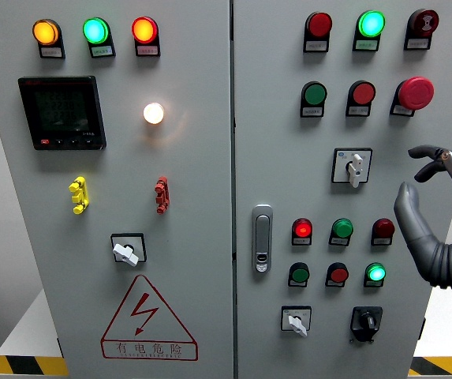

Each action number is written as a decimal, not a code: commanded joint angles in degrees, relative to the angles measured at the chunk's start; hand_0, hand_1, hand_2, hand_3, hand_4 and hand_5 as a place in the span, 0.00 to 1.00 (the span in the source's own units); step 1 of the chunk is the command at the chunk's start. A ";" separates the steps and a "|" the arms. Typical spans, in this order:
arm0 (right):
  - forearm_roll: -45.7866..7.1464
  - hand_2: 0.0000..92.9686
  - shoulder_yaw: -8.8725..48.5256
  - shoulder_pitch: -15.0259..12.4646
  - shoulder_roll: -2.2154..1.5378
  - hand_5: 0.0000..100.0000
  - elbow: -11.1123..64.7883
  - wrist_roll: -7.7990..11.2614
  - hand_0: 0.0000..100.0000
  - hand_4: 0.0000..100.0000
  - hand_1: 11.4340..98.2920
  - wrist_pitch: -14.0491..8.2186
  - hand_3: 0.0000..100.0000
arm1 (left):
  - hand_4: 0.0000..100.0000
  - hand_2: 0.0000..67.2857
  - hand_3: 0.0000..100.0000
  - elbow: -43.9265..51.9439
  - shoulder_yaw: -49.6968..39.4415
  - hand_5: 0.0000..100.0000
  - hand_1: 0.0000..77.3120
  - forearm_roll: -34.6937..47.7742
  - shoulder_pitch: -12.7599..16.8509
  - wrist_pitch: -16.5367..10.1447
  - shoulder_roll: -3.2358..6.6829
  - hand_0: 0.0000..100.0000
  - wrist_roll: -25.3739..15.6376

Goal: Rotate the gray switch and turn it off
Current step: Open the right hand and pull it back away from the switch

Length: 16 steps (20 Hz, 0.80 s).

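- Grey steel makes up the cabinet [202,332], two doors split by a seam down the middle.
- Left door: amber, green and red lamps along the top edge, a dark meter [61,113] below them, a lit white lamp [154,113], yellow and red handles, and a pale rotary switch [126,252] above the warning triangle [148,320].
- Right door: a chrome latch [263,238] beside the seam, and rows of coloured buttons and lamps.
- The gray switch [354,167] sits mid-height on the right door in a black-framed square plate, its pale lever pointing roughly straight down, perhaps slightly tilted.
- Near the bottom edge sit another pale switch [296,321] and a black knob [366,321].
- The right hand [435,213] hovers at the door's right edge, apart from the gray switch, fingers loosely curled and spread, thumb out, holding nothing.
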 commanded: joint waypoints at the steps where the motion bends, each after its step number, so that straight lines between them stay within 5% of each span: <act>1: -0.09 0.25 0.07 -1.45 0.01 0.36 1.73 1.93 0.71 0.15 0.28 -0.35 0.27 | 0.10 0.19 0.18 0.00 0.00 0.12 0.00 0.00 0.00 0.00 0.00 0.00 0.06; 6: -0.17 0.18 0.51 -3.56 -0.08 0.21 4.11 2.55 0.68 0.12 0.31 -0.44 0.19 | 0.10 0.19 0.18 0.00 0.00 0.12 0.00 0.00 0.00 0.00 0.00 0.00 -0.03; 10: -0.79 0.15 0.69 -5.14 -0.17 0.16 4.11 5.01 0.66 0.11 0.32 -4.39 0.16 | 0.10 0.19 0.18 0.00 0.00 0.12 0.00 0.00 0.00 0.00 0.00 0.00 0.06; 16: -1.58 0.14 0.95 -5.23 -0.17 0.15 4.29 5.37 0.64 0.11 0.34 -7.03 0.15 | 0.10 0.19 0.18 0.00 0.00 0.12 0.00 0.00 0.00 0.00 0.00 0.00 0.06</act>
